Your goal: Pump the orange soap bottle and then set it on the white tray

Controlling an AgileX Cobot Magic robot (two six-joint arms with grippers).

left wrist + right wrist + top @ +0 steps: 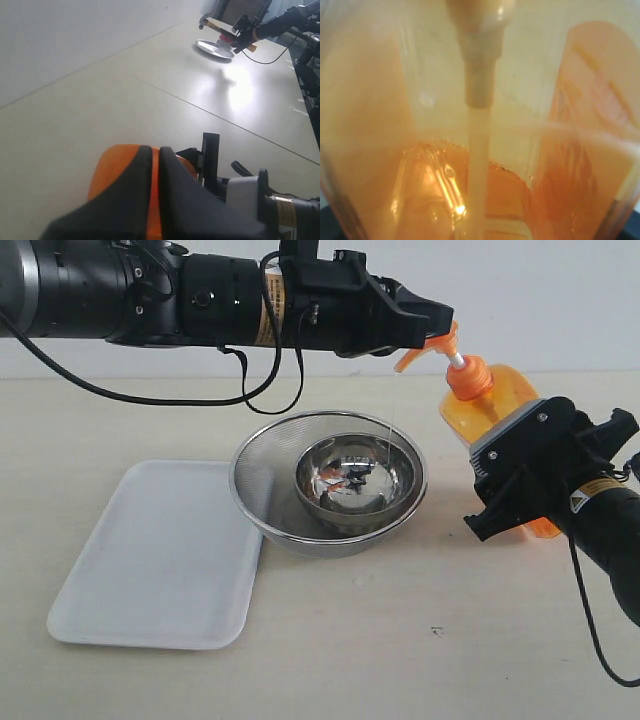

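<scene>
Your left gripper (pixel 437 322) reaches across from the left side of the exterior view. Its fingers are pressed together with nothing between them, and their tips sit on top of the pump head (pixel 447 337) of the orange soap bottle (pixel 500 400). The left wrist view agrees: the two black fingers (pixel 175 200) lie side by side with only a thin seam between them, and the orange pump head (pixel 112 167) is directly beneath. A short piece of white stem (pixel 456 360) shows between the head and the orange collar.

Your right gripper (pixel 510 480) is clamped on the bottle's body, jaws set wide across it, one finger crossing the front below the shoulder. The bottle stands on the right side of the table (pixel 400 640), tilted so its top leans toward the middle. You cannot tell from these views whether its base touches the tabletop. The nozzle points toward the steel bowl (pixel 355 480), which sits inside the mesh strainer (pixel 265 490).

The right wrist camera is so close that the bottle (pixel 395 125) fills the frame — you see the pale dip tube (pixel 479 165) running down the middle into orange liquid in the lower half.

The white tray (pixel 150 560) lies flat on the left of the table, its far right corner under the strainer's rim — well apart from the bottle, with the strainer between them.
</scene>
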